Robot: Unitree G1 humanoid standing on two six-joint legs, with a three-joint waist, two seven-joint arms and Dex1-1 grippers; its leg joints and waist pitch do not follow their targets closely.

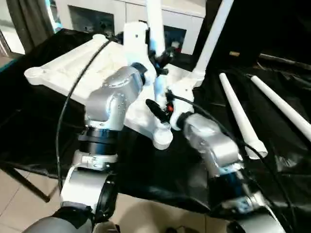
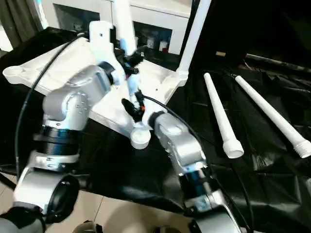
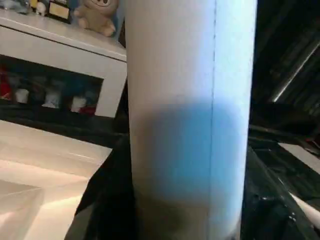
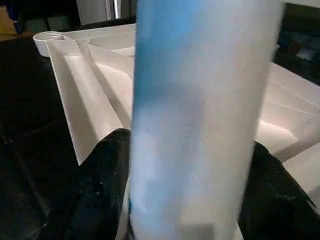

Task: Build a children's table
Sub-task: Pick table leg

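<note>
The white tabletop point(image 1: 73, 68) lies underside up on the black-draped work table. One white leg point(image 1: 214, 34) stands upright in its far right corner socket. A second white leg point(image 1: 154, 24) is held upright over the tabletop's near right part. My left gripper point(image 1: 163, 58) is shut on it higher up, and my right gripper point(image 1: 163, 109) is shut on it lower down. Black fingers point(image 3: 107, 200) flank the leg point(image 3: 190, 100) in the left wrist view, and fingers point(image 4: 105, 185) flank the leg point(image 4: 200, 125) in the right wrist view. The leg's lower end is hidden. The left corner socket point(image 2: 140, 138) shows as an open ring.
Two loose white legs point(image 2: 221, 116) point(image 2: 272, 114) lie on the black cloth to the right. A white cabinet point(image 2: 155, 19) stands behind the table. A black cable point(image 1: 73, 92) runs along my left arm. The table's front edge drops to tiled floor point(image 1: 29, 213).
</note>
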